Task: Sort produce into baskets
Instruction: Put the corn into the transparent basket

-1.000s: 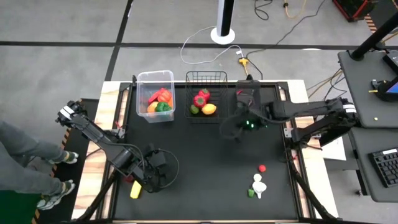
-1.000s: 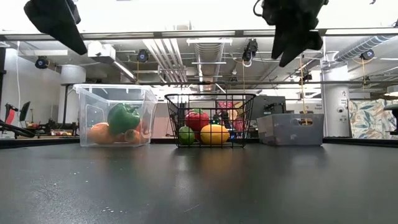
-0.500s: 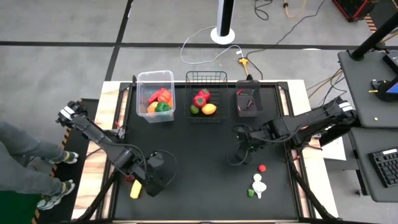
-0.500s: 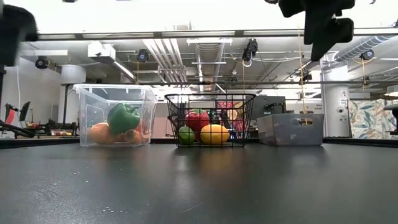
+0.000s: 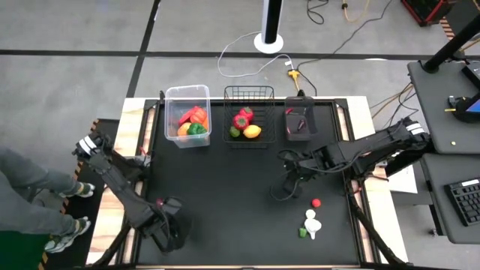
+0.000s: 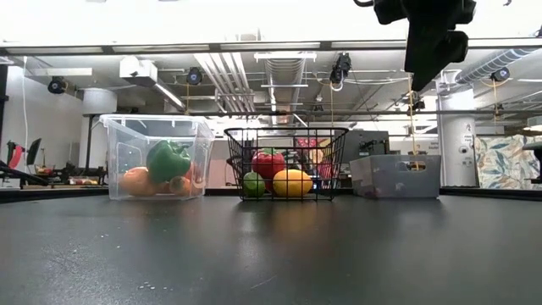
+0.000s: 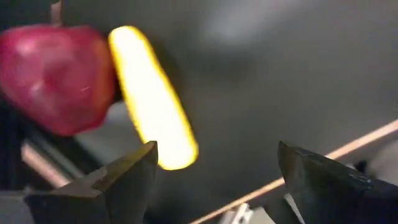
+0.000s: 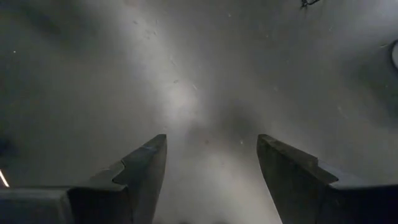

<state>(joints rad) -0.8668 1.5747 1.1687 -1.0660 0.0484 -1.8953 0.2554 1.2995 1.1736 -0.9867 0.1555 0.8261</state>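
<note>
Left gripper (image 7: 214, 180) hovering jaws wide; yellow piece (image 7: 152, 96) and red piece (image 7: 56, 78) lying just ahead of them, touching. Next: centre, descend. Right gripper (image 8: 211, 174) waiting wide, empty

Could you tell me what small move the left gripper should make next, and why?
Probably ease the left gripper down around the yellow piece: it is open and empty, the piece lies just ahead beside a red fruit.
</note>
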